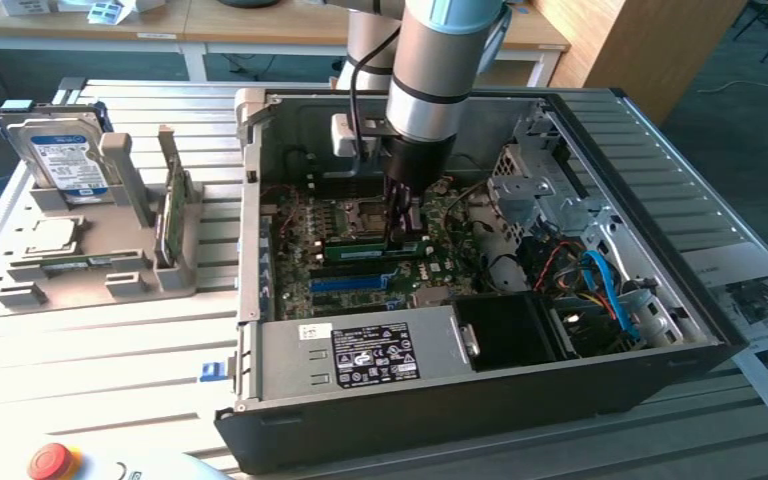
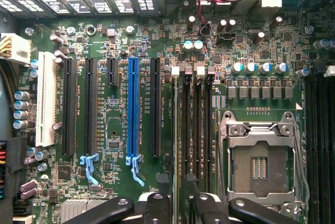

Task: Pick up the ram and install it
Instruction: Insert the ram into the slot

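**A:** Where is the ram?

**B:** Inside the open computer case, directly under the gripper and touching its fingertips. In the exterior view it stretches from them toward nine o'clock, low over the motherboard.

**A:** And the gripper's grip?

**B:** Open, not pinched on the ram (the wrist view has the black fingers set apart above the memory slots).

**A:** How does the ram look?

**B:** A long, thin green strip standing on edge. Its chips are too small to make out.
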